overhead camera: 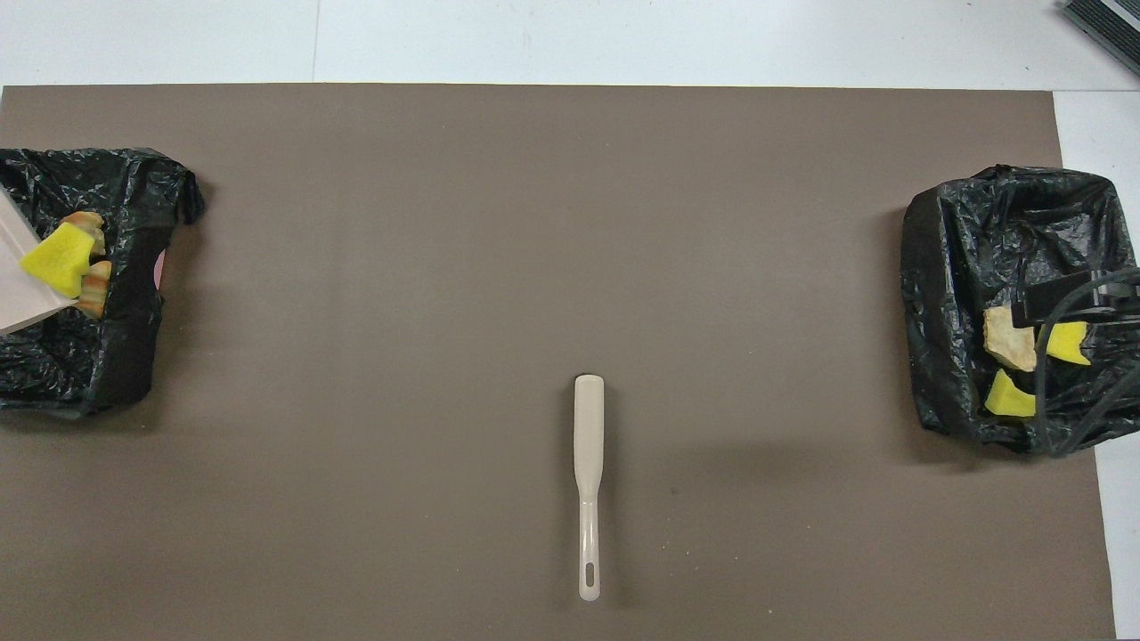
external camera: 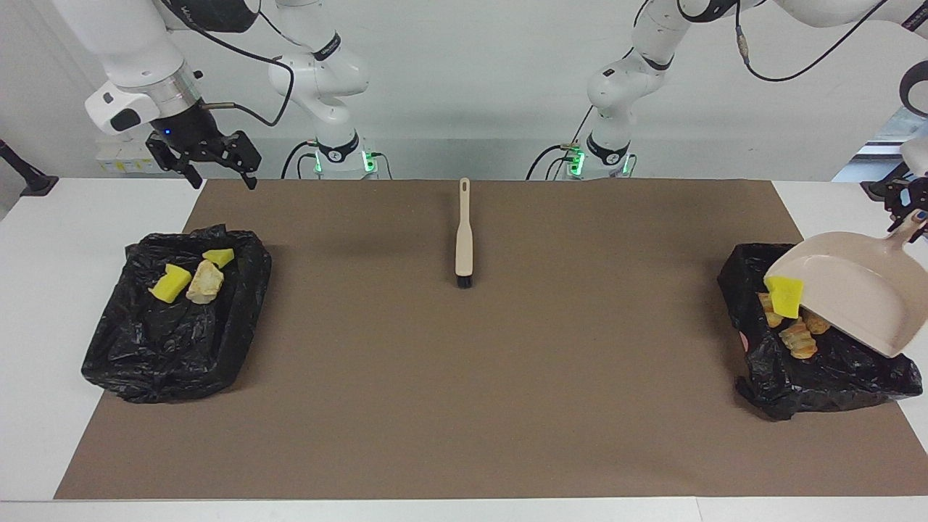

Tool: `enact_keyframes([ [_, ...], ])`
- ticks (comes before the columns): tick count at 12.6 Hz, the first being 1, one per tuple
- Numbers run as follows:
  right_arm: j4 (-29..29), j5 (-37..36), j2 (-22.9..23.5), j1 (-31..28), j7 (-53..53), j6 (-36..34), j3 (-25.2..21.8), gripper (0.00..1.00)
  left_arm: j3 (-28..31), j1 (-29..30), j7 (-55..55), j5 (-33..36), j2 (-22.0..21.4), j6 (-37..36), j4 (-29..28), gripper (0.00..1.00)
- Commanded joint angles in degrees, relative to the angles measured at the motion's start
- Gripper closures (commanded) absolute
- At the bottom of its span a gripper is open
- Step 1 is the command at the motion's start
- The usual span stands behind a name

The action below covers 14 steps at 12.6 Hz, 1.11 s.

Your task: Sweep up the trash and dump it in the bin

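Observation:
My left gripper (external camera: 910, 216) is shut on the handle of the beige dustpan (external camera: 855, 290), which tilts steeply, lip down, over the black-lined bin (external camera: 819, 377) at the left arm's end. A yellow sponge piece (external camera: 785, 293) (overhead camera: 58, 258) hangs at the pan's lip. Tan lumps of trash (external camera: 794, 337) (overhead camera: 92, 294) lie in that bin below it. My right gripper (external camera: 223, 180) hangs open and empty in the air over the other black-lined bin (external camera: 145, 362) (overhead camera: 971, 267). This bin holds two yellow bits (external camera: 170, 284) (external camera: 217, 257) and a cream lump (external camera: 204, 281).
The beige hand brush (external camera: 464, 232) (overhead camera: 588, 481) lies on the brown mat (external camera: 464, 406) midway between the arms, bristles pointing away from the robots. White table shows around the mat's edges.

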Motion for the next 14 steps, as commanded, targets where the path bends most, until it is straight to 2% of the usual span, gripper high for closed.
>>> enact_keyframes([
  [1, 0.42, 0.84, -0.27, -0.48, 0.57, -0.84, 0.14, 0.00, -0.37, 4.14, 3.43, -1.75, 1.29, -1.92, 4.12, 1.00],
  [4, 0.42, 0.84, -0.27, -0.48, 0.57, -0.84, 0.14, 0.00, -0.02, 5.03, 5.63, 1.04, 2.35, -0.60, 6.68, 1.00],
  [6, 0.42, 0.84, -0.27, -0.48, 0.57, -0.84, 0.14, 0.00, -0.37, 3.37, 5.55, 8.50, 2.44, 0.10, 6.94, 1.00],
  [10, 0.42, 0.84, -0.27, -0.48, 0.57, -0.84, 0.14, 0.00, -0.46, -4.26, 5.55, 26.16, 2.44, 1.16, 6.68, 1.00],
  [12, 0.33, 0.84, -0.27, -0.48, 0.57, -0.84, 0.14, 0.00, -0.46, -7.78, 5.64, 28.66, 2.35, 0.02, 6.86, 1.00],
  [14, 0.42, 0.84, -0.27, -0.48, 0.57, -0.84, 0.14, 0.00, -0.72, -10.60, 5.46, 27.96, 1.57, -0.33, 6.77, 1.00],
])
